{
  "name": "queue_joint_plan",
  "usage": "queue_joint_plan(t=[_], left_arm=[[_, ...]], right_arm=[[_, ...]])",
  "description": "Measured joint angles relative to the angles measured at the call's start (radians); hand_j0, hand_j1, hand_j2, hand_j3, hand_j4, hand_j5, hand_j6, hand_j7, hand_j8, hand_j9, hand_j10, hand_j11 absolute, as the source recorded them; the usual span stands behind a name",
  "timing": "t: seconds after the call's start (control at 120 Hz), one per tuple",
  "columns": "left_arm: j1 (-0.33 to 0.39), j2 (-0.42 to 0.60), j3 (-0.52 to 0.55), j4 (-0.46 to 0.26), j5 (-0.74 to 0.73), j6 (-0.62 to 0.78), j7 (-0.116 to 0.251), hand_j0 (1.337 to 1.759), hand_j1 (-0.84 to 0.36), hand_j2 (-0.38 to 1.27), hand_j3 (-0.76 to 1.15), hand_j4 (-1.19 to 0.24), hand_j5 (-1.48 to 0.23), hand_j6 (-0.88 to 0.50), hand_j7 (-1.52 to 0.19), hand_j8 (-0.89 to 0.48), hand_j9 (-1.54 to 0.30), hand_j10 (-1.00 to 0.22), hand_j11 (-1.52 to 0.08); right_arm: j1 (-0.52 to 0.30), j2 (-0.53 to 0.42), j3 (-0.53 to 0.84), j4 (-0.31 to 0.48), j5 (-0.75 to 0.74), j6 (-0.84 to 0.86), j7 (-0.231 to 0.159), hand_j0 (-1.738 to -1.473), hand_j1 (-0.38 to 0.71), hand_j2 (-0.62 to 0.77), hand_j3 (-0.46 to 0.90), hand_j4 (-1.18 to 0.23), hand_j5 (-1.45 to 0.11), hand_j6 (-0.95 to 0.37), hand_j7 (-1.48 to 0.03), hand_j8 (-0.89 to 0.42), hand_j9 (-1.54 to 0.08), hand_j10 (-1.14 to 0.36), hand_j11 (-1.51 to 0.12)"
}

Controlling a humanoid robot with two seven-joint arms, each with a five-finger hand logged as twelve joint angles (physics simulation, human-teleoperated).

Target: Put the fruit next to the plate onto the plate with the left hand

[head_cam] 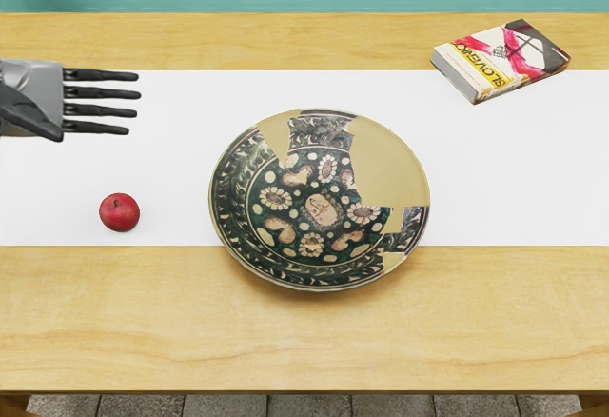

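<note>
A small red apple point(119, 212) lies on the white runner, to the left of the plate and apart from it. The plate point(400, 165) is a wide patterned dish in dark green and tan, sitting at the table's middle with nothing on it. My left hand point(100, 103) comes in from the left edge, above and slightly left of the apple in the picture, with its black fingers point(105, 93) stretched out straight toward the right and holding nothing. The right arm is out of view.
A book point(500, 59) with a red and white cover lies at the back right, across the runner's far edge. The white runner point(514, 179) crosses the wooden table point(304, 322) from side to side.
</note>
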Motion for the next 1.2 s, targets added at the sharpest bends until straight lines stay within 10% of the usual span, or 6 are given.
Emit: queue_joint_plan(t=[0.425,0.567,0.917,1.2], left_arm=[[-0.042,0.002,-0.004,-0.063,0.026,0.0,0.0,1.658,0.34,0.0,0.0,0.0,-0.01,0.0,-0.01,0.0,-0.01,-0.01,-0.01],[-0.118,-0.175,-0.04,-0.171,0.36,0.037,0.0,1.658,0.34,0.0,0.0,-0.01,-0.01,-0.01,-0.01,-0.01,-0.01,-0.01,-0.01],[-0.154,-0.142,0.048,-0.342,1.094,0.385,0.0,1.658,0.3,0.01,0.0,-0.05,-0.06,-0.05,-0.06,-0.05,-0.06,-0.05,-0.06],[0.037,-0.175,0.122,-0.416,1.42,0.612,0.0,1.658,0.22,0.02,0.0,-0.11,-0.14,-0.11,-0.14,-0.11,-0.14,-0.11,-0.14]], right_arm=[[0.0,0.0,-0.006,0.001,0.0,-0.001,-0.001,-1.658,-0.35,0.0,0.0,0.0,0.0,0.0,0.0,0.0,0.0,0.0,0.0],[-0.001,0.0,-0.006,0.0,0.0,-0.001,-0.001,-1.658,-0.35,0.0,0.0,0.0,0.0,0.0,0.0,0.0,0.0,0.0,0.0],[0.001,0.0,-0.004,0.0,0.0,-0.002,-0.001,-1.658,-0.35,0.0,0.0,0.0,0.0,0.0,0.0,0.0,0.0,0.0,0.0],[0.002,0.0,-0.003,0.0,0.0,-0.002,-0.001,-1.658,-0.35,0.0,0.0,0.0,0.0,0.0,0.0,0.0,0.0,0.0,0.0]])
